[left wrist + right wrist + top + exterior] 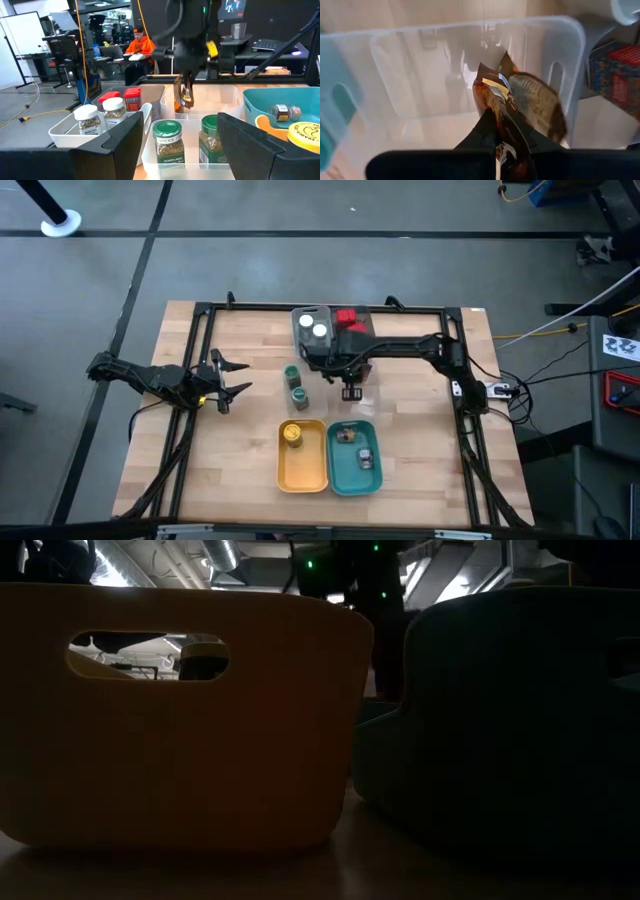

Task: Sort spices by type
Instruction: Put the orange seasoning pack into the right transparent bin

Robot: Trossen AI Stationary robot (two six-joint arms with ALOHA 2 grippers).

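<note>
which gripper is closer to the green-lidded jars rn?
Left. The left gripper waits open just beside the green-lidded jars; the right gripper, shut on a brown packet, hangs over the clear tray.

A lab: desks with monitors (231, 6), cables, whiteboard (22, 37), seated person (139, 44)

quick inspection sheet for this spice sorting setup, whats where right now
surface: wooden table inside a dark frame.
job's things: two white-lidded jars in a clear tray; red boxes in the grey tray; two green-lidded jars in a clear tray; yellow tin in the yellow tray; small jars in the teal tray.
clutter: nothing seen.
pincers: right pincer shut on a brown packet, above another clear tray; left pincer open, empty, at the table's left side.
cables: yellow and white cables on the floor beside the table.
surroundings: person in orange at a desk beyond the table.
</note>
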